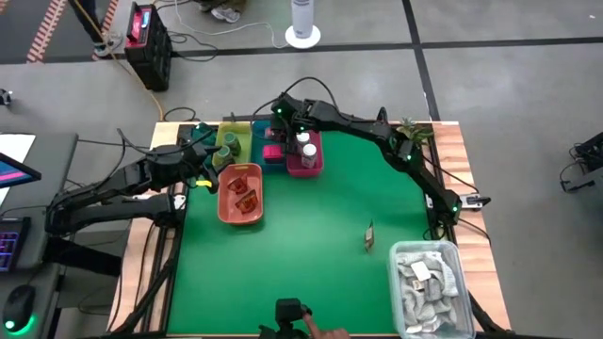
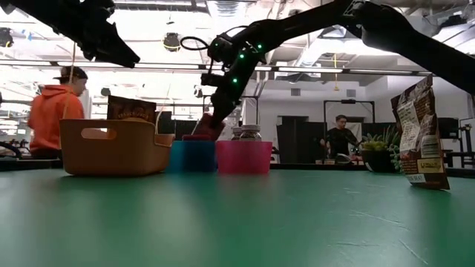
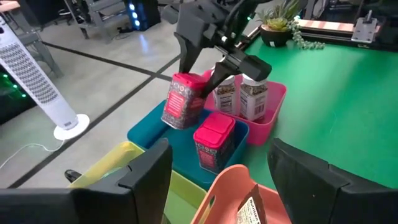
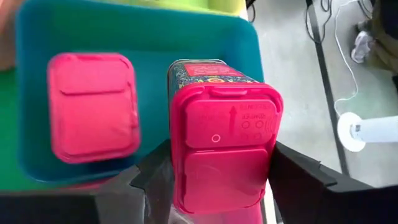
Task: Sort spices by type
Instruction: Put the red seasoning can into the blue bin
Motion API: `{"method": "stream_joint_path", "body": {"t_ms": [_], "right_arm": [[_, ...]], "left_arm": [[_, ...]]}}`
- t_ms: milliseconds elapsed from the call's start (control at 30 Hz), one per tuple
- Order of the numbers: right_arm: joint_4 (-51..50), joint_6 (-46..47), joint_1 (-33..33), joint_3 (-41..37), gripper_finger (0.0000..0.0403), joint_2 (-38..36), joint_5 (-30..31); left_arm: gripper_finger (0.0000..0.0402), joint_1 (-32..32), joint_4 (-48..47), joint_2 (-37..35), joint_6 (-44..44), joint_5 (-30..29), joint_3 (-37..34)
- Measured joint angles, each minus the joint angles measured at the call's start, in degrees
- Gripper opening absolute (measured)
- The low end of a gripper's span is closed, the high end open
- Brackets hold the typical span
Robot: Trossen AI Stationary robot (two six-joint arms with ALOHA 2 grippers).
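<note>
Nearest, at about 5 o'clock on the green table (image 1: pixel 311 273), one red-brown sachet (image 1: pixel 369 236) stands alone, not yet sorted. At 9 o'clock the left gripper (image 1: pixel 209 160) waits with its fingers spread and nothing between them, beside the orange tray (image 1: pixel 226 200) that already holds sachets. Farther off, toward 11 o'clock, the right gripper (image 3: pixel 205 84) is clamped on a pink boxy pack (image 3: pixel 182 101) above the teal tray (image 3: pixel 146 127), where a second pink pack (image 3: pixel 213 140) already stands. White-capped jars (image 3: pixel 252 96) fill the pink tray (image 3: pixel 273 102) just beyond. The step in hand looks like placing the pack; next it calls for lowering into the free space and letting go without knocking its neighbour
</note>
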Motion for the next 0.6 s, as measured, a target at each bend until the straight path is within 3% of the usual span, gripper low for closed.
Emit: {"method": "stream_joint_path", "body": {"t_ms": [600], "right_arm": [[3.8, -0.2, 0.7, 0.0, 0.024, 4.1, 0.8]], "left_arm": [[0.0251, -0.2, -0.2, 0.0, 0.1, 0.2, 0.0]]}}
